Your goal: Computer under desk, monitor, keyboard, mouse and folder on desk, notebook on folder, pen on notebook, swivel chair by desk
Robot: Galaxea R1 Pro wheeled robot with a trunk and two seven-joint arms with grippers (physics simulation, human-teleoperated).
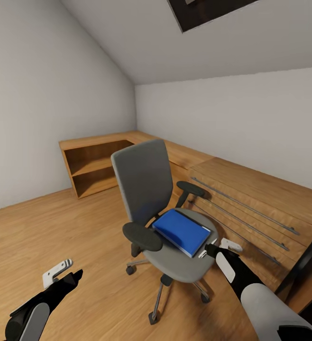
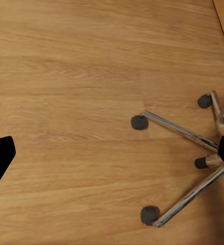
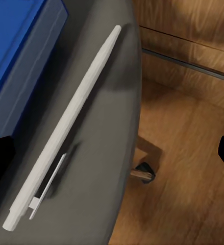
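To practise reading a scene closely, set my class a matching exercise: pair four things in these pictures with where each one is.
Things:
1. folder
2. pen
3. chair
4. left pincer

Places:
A. on the seat, beside the folder
B. above bare floor, near the chair's base
C. on the chair seat
D. on the wood floor, by the low cabinets

Pairs: 1-C, 2-A, 3-D, 4-B

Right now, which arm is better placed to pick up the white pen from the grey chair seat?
Right. The right gripper hovers open over the white pen beside the blue folder; the left gripper hangs over bare floor.
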